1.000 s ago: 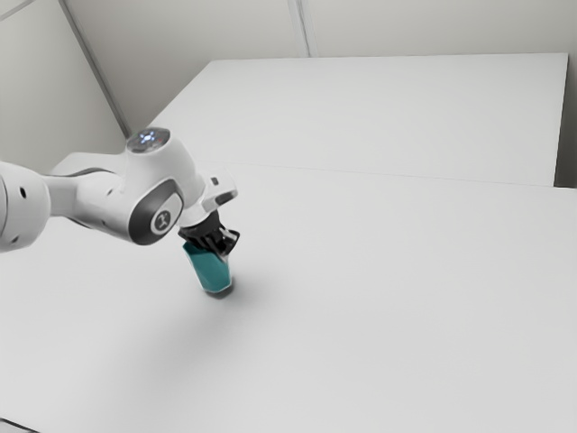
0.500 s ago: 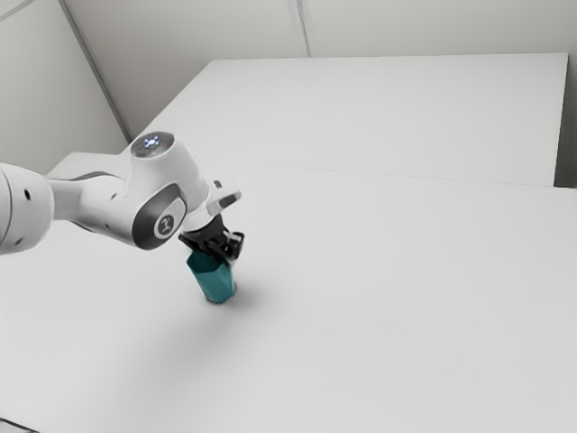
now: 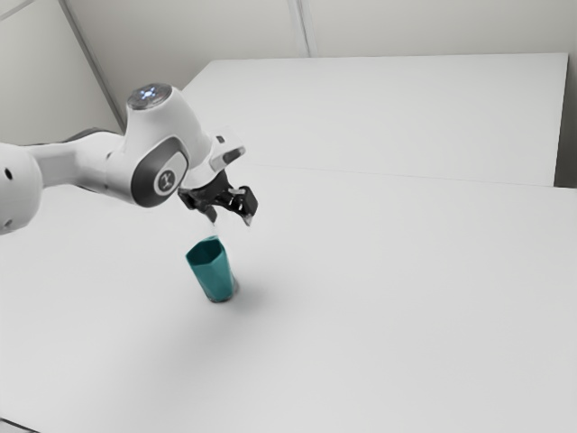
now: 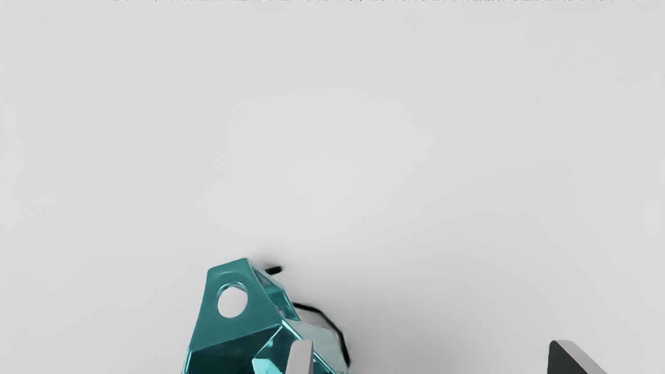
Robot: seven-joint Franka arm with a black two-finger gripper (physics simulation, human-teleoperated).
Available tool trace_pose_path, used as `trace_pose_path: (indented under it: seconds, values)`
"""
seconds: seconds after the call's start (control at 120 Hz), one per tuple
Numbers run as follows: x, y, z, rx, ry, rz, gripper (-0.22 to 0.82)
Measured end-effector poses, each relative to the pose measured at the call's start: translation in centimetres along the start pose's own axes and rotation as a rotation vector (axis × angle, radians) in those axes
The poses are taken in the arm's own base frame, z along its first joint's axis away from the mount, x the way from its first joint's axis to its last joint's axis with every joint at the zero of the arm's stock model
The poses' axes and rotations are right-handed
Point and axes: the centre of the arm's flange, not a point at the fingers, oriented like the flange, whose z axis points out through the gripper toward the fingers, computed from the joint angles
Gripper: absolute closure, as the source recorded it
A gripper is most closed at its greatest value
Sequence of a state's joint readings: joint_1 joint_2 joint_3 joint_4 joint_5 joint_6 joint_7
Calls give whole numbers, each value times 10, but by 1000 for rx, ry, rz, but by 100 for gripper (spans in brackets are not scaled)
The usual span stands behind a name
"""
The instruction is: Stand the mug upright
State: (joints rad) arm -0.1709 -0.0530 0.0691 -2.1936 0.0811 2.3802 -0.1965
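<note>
My gripper (image 3: 231, 215) hangs above the teal mug (image 3: 213, 272), apart from it, with its fingers spread. The mug stands on the white table with its opening facing up, leaning slightly toward the exterior view's left at the rim. In the wrist view the gripper (image 4: 430, 358) is open with nothing between its fingers. One fingertip overlaps the faceted teal mug (image 4: 236, 332) there, and a part with a round hole sticks out from the mug's rim. The mug's lower body is partly hidden.
The white table (image 3: 388, 289) spreads around the mug. Pale walls (image 3: 415, 27) rise behind it. A thin dark line (image 3: 18, 425) lies at the near corner on the exterior view's left.
My hand has risen off the mug, and the fingers have come away from it. The mug has shifted slightly toward the exterior view's right and nearer, and its opening now shows.
</note>
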Motion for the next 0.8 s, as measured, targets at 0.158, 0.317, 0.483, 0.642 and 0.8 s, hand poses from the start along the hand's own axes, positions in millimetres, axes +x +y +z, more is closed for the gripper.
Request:
trace_pose_path:
  seconds: [0.158, 0.317, 0.483, 0.642, 0.8]
  values:
    - [20, 4, -42, 16, -59, 0, 7]
    - [31, 3, -76, 33, -127, -5, 5]
    - [41, -5, -109, 44, -167, -1, 3]
    - [50, -15, -142, 47, -172, 0, 3]
    - [56, -23, -175, 50, -171, 0, 2]
